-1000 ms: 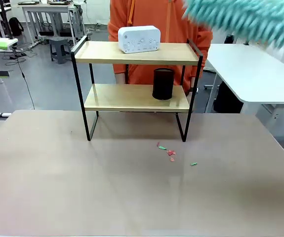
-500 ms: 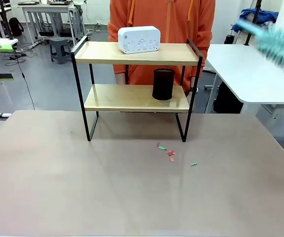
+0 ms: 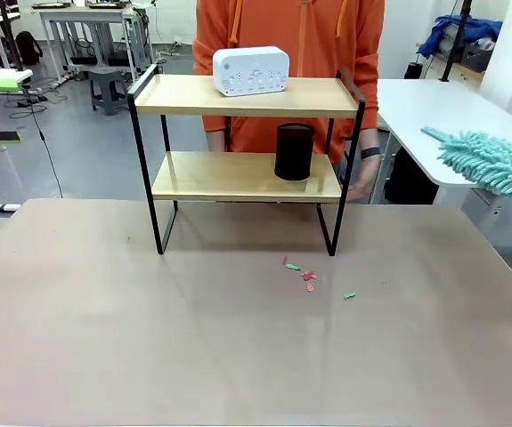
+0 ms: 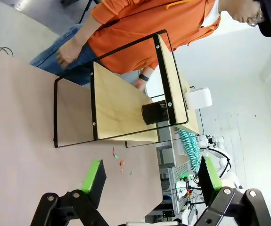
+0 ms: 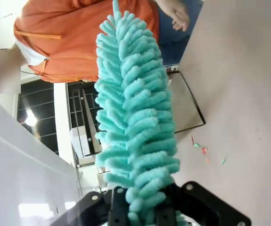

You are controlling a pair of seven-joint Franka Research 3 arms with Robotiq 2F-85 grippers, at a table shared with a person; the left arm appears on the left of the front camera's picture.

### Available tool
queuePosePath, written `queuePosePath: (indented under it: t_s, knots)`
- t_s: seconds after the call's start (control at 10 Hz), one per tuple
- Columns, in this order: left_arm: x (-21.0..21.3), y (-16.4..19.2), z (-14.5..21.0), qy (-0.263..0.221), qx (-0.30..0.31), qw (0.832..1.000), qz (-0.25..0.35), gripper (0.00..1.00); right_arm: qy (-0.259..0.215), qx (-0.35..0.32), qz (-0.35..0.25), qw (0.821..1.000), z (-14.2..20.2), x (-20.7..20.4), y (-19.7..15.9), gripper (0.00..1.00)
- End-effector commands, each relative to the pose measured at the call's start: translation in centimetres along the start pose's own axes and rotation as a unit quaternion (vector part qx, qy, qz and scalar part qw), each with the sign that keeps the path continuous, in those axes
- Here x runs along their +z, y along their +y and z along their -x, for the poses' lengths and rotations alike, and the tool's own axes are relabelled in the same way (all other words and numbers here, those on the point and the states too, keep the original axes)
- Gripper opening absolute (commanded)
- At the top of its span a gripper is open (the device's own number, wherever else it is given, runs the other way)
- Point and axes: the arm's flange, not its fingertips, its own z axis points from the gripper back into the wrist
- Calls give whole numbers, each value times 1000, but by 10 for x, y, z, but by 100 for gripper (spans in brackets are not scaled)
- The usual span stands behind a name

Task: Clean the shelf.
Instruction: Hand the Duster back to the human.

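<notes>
I have the duster (image 3: 491,165) clamped in my right gripper (image 5: 142,207), jaws closed on its fluffy end, with the teal head reaching in from the right edge of the front view and the handle pointing left toward the shelf (image 3: 247,96). The shelf stands at the far middle of the table (image 3: 149,338), its long axis running left to right across my view, so the duster's tip lies well to the right of the shelf's right end rail and roughly level with the gap between the two boards. My right arm is clearly the nearer one for the job.

My left gripper (image 4: 149,181) hangs wide open and empty, looking across the table at the shelf from the side.

On the top board sits a white box (image 3: 250,70), a little left of centre; on the lower board a black cylinder (image 3: 294,151) stands right of centre. Both would get in the way of a sweep along the boards, I judge. The person's hand (image 3: 360,181) hangs just behind the shelf's right post, close to my likely path in. A few small coloured scraps (image 3: 309,277) lie on the table in front of the shelf.
</notes>
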Motion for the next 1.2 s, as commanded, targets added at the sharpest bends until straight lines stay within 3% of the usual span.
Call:
queuePosePath:
  t_s: [0.0, 0.9, 1.0, 1.1]
  knots:
    - [2, -1, -2, 4, 0, 1000, 2, 100, 9, 22, -23, 999, 4, 11, 5, 0]
    - [2, -1, -2, 4, 0, 1000, 2, 100, 9, 22, -23, 999, 4, 11, 5, 0]
    - [2, -1, -2, 4, 0, 1000, 2, 100, 6, 9, -17, 1000, 3, 9, 7, 17]
    - [2, -1, -2, 4, 0, 1000, 2, 100, 18, 11, -27, 999, 5, 8, 7, 72]
